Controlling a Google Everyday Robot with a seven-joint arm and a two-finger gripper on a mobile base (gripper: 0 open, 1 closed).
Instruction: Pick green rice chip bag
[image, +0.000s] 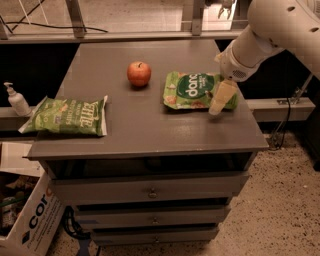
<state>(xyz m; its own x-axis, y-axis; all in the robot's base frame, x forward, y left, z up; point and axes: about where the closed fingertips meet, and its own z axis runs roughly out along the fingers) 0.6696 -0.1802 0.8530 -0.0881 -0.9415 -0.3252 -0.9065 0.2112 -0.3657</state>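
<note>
Grey table (150, 127) has the rice chip bag (190, 90) lying flat on its right side, near the apple (139, 73), and the hand (221, 99) hangs over the bag's right edge. The hand's wide open. I'd shift toward the middle and pinch a crinkle, not the edge.

On the cabinet top (150, 132), the apple (139, 73) sits far and central, with the rice chip bag (192, 90) just to its right. The gripper (220, 101) hangs at that bag's right end, seemingly over its near corner. A second bag (67, 116) lies near left. A pump bottle (17, 100) stands beyond the left edge.
</note>
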